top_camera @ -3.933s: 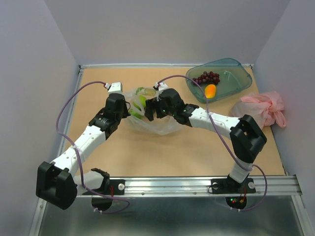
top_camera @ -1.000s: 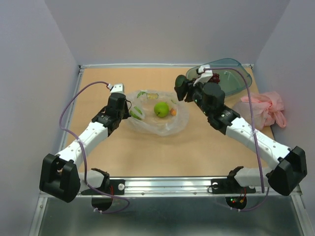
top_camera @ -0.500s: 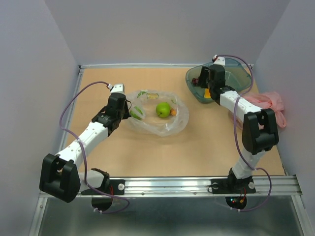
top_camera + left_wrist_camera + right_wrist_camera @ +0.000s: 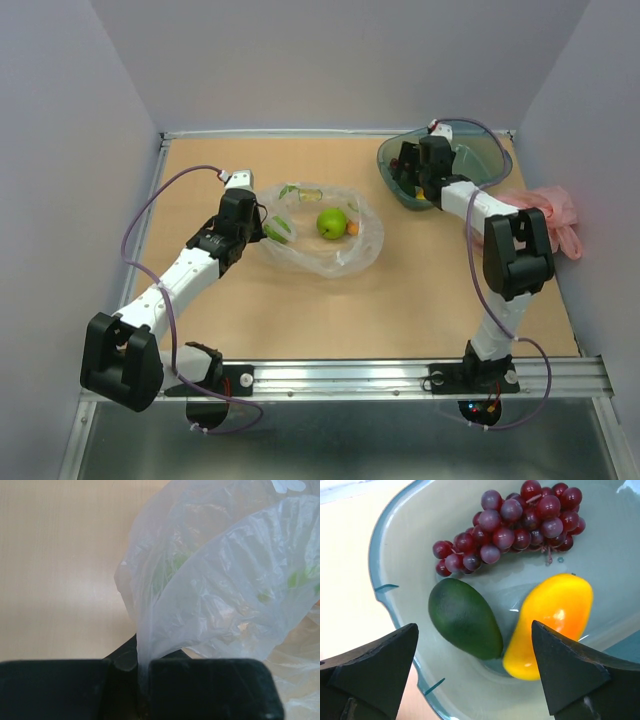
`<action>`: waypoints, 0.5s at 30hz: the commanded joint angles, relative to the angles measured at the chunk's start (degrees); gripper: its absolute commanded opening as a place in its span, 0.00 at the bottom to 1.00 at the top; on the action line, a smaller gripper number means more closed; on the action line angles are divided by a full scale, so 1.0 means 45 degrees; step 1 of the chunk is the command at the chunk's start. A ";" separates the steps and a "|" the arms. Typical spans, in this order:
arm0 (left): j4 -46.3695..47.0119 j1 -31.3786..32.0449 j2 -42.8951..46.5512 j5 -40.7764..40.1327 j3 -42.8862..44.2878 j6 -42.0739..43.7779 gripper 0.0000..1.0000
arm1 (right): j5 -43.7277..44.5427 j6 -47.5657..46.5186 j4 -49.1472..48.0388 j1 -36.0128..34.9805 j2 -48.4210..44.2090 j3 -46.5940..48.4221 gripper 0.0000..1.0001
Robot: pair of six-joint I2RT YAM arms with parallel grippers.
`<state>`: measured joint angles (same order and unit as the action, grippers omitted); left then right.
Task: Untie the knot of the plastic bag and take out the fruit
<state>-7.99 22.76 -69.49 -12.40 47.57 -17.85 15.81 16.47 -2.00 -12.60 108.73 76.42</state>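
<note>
The transparent plastic bag [image 4: 320, 250] lies open on the table. It holds a green round fruit [image 4: 329, 222], a small orange one [image 4: 351, 228] and a green piece [image 4: 280, 228] by its left edge. My left gripper [image 4: 262, 226] is shut on the bag's left rim; in the left wrist view [image 4: 142, 680] the film [image 4: 210, 590] runs up from between the jaws. My right gripper [image 4: 408, 172] hangs open and empty over the teal tray [image 4: 485, 150]. The right wrist view shows it [image 4: 475, 670] above a dark green fruit [image 4: 465, 617], the mango [image 4: 555, 620] and the grape bunch [image 4: 515, 525].
The pink plastic bag [image 4: 545, 215] lies right of the tray, near the right wall. The tray's rim [image 4: 395, 545] is close under the right fingers. A metal rail [image 4: 400, 375] runs along the table's near edge.
My right arm has swung from the bag to the teal tray, and a dark green fruit now lies in the tray. The left gripper has kept its hold on the bag.
</note>
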 commanded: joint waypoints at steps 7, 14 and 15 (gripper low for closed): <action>0.0252 -0.0020 0.0326 -0.0017 0.0073 0.0040 0.00 | -0.1912 -0.0593 -0.0259 -0.0597 -0.3690 -0.0672 0.97; 0.0232 -0.0020 0.0326 -0.0095 0.0054 0.0040 0.00 | -0.3005 -0.1628 -0.0298 -0.3173 -0.6406 -0.1806 0.94; 0.0232 -0.0039 0.0345 -0.0095 0.0054 0.0040 0.00 | -0.3180 -0.1783 -0.0298 -0.3582 -0.6601 -0.1865 0.94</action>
<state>-7.99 22.76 -69.49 -12.32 47.57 -17.85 5.96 12.23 -1.74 -23.55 81.47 70.28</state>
